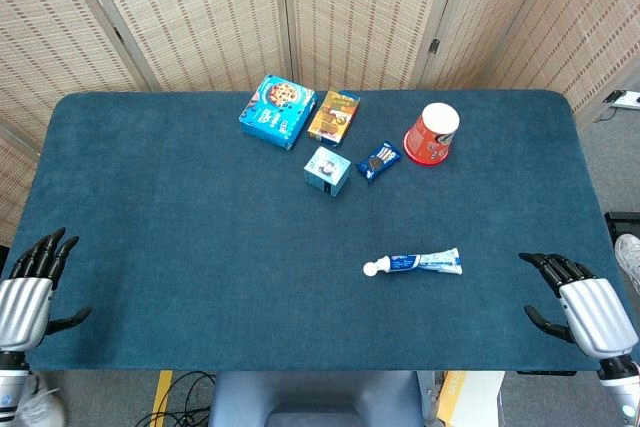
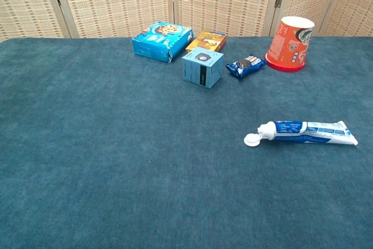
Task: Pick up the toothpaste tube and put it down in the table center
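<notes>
The toothpaste tube lies flat on the blue table, right of the middle, its white cap pointing left. My right hand hovers above the table's front right corner, fingers apart and holding nothing, a good way right of the tube. At the front left corner my left hand is also open and empty. Neither hand shows in the chest view.
Toward the back stand a blue cookie box, an orange box, a small light-blue box, a dark blue snack packet and an upturned red cup. The table's front edge is close to both hands.
</notes>
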### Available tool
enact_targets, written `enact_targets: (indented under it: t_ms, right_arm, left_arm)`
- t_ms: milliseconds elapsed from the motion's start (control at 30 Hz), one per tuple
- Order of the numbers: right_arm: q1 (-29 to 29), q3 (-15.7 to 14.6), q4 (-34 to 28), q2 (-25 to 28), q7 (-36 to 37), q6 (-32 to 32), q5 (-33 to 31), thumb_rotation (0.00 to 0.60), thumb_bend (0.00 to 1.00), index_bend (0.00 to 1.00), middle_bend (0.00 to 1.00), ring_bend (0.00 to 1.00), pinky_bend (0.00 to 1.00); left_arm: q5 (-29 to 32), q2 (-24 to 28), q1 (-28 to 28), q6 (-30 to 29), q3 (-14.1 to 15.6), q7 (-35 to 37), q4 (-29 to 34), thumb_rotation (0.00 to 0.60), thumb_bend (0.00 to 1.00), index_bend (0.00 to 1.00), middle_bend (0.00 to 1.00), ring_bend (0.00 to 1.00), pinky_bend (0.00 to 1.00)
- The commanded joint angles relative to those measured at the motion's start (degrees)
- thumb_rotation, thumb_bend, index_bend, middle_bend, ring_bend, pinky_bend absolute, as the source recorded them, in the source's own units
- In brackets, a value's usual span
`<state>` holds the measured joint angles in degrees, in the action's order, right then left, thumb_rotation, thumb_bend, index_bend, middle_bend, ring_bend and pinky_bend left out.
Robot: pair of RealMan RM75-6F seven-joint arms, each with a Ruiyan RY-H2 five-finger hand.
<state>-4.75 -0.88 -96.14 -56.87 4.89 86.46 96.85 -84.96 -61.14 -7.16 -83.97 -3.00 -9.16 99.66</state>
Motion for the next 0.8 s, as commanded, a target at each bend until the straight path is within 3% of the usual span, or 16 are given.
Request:
enact_targets:
  t_ms: [33,400,600,800]
  right_arm:
    - [-0.2,0.1,-0.1,0.0,-0.2,0.1,0.2,0.6,0.29,0.18,0.28,0.23,0.34]
    - [-1.6,1.0,-0.3,-1.1,-1.9,-1.0,0.2,0.6,0.29,0.18,0.28,0.23,0.34]
    - [-5.3,2.8,-2.2,-3.7,-7.6,-7.3,-2.7,0.6,0.18,0.18,0.3,0.23,0.34]
    - [-10.9,5.0,-1.6,-7.0,-12.2,-16.3,-7.5,0.6,0.17,0.18,0.32,0.23,0.34]
  left_arm:
    - [0.1,-0.1,-0.1,0.1,-0.1,-0.1,0.0,0.6,0.0,0.1,0.02,0.06,0.16]
    - [-0.4,-0.3,-0.1,-0.3,-0.2,-0.5,0.3,0.6,0.0,0.1,0.02,0.06,0.16]
    - [-0.8,-0.1,-0.4,-0.1,-0.1,-0.8,0.6,0.6,0.0,0.1,0.02,0.06,0.16]
    - [-0.7,-0.2,-0.3,-0.2,0.0,-0.6,0.5,0.6,0.0,0.1,0.02,0.06,0.16]
